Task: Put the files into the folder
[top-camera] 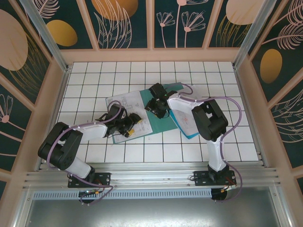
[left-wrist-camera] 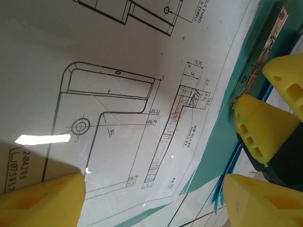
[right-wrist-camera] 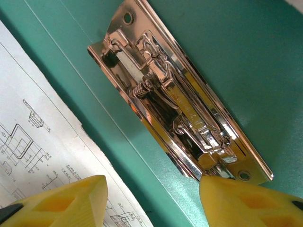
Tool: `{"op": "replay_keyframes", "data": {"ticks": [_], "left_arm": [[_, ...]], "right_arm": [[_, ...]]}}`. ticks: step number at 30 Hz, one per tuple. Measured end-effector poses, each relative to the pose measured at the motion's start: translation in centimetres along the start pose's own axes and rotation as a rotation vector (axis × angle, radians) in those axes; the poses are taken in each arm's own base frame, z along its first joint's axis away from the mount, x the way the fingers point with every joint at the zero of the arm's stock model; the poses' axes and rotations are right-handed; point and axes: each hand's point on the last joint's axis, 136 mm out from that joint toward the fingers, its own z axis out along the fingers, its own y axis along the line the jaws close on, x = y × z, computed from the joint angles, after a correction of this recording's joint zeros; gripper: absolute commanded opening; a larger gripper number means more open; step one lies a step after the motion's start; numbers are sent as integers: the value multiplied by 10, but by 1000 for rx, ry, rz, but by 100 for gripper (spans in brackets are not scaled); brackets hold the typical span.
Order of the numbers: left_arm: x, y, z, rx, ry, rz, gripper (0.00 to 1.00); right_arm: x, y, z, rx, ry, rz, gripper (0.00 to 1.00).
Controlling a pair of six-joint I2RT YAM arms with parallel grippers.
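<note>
Surface: white tiled table [top-camera: 142,153] with dark grid lines. Aluminium rails [top-camera: 151,176] run along the bottom of the overhead view. It's boxed in by peach-framed walls [top-camera: 125,23] with dark teal panels printed with leaves and flowers in gold and pink.

Folder [top-camera: 176,88]: dark green, lying open and flat across frame centre, its right half under the right arm. In the right wrist view a shiny metal clip [right-wrist-camera: 175,99] sits on the green inside face. It runs diagonally from upper left to lower right, spring visible.

Files [top-camera: 124,103]: white sheets with black line drawings and dimensions, centre-left in the overhead view, lying on the folder's left half. Blue sheet [top-camera: 189,133] pokes out at the folder's lower right.

Left gripper [top-camera: 133,124]: jaws wide, over the top sheet [left-wrist-camera: 118,94], nothing between the fingers [left-wrist-camera: 42,201]. Can't tell if they touch the paper.

Right gripper [top-camera: 158,107]: jaws apart, over the folder at the clip's lower end. One fingertip [right-wrist-camera: 246,203] is right at the clip, contact unclear. Nothing clamped.
</note>
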Motion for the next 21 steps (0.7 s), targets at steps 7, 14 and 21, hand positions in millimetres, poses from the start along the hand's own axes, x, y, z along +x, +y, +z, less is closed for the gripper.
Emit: {"op": "replay_keyframes", "data": {"ticks": [7,14,21], "left_arm": [[0,1,0,3,-2,1,77],[0,1,-1,10,-6,4,77],[1,2,-2,13,-7,6,77]], "right_arm": [[-2,-3,3,39,-9,0,57],[-1,-6,5,55,-16,-3,57],[-4,-1,0,55,-42,-14,57]]}}
